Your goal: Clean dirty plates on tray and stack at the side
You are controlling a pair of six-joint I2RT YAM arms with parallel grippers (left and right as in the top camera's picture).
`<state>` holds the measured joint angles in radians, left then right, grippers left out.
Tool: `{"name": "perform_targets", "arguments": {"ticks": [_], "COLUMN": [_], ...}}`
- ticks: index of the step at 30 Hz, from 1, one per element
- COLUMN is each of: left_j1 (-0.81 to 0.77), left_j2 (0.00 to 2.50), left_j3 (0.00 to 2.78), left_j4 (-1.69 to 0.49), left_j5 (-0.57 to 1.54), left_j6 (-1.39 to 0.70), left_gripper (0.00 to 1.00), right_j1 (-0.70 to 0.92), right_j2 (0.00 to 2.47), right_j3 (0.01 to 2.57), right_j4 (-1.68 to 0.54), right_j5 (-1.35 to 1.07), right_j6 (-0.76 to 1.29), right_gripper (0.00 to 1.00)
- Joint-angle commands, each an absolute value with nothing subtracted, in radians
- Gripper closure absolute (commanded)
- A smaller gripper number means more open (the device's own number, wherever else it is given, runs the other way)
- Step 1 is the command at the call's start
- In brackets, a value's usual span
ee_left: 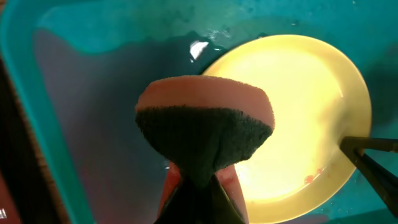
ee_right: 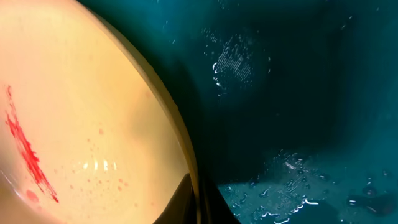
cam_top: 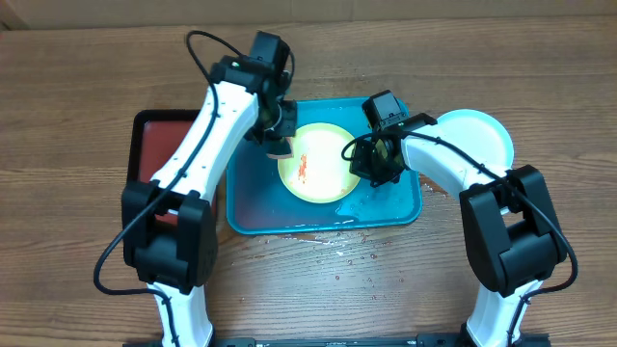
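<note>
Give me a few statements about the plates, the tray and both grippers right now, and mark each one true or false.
1. The round yellow-green-rimmed plastic plate lies in the large bright blue plastic tray. True.
2. That plate is spotless. False: a red smear marks its white centre.
3. The left gripper is shut on a pink sponge with a dark scrubbing face. True.
4. The right gripper hangs open, clear of the plate. False: it is shut on the plate's rim.
5. The round pale teal plate sits inside the tray. False: it lies outside, to the tray's right.
</note>
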<state>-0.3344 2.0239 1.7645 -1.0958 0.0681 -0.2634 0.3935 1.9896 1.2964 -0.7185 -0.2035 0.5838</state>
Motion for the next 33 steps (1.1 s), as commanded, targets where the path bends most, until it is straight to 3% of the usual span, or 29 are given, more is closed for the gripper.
{"name": "perform_targets", "arguments": {"ticks": [1,15,33], "left_j1": [-0.36,-0.376,-0.393], "left_j2": [2.04,2.04,2.04], "left_j3": [1.716,1.526,1.512], "left_j4": [-1.068,-0.876,-0.992], "left_j5": [0.071,0.072,0.07], "left_j6": [-0.27,-0.27,-0.27], "left_gripper": [0.96,0.95,0.96], "right_j1": [0.406,0.418,0.538], "right_j2": [2.006,2.006,2.006], "right_j3": [1.27,1.269,1.269], "right_j4": [-0.724,-0.748,-0.715], "right_j5": [-0.215,-0.215,-0.184], "right_j6": [0.606,0.603,0.607], "right_gripper": [0.96,0.96,0.96]}}
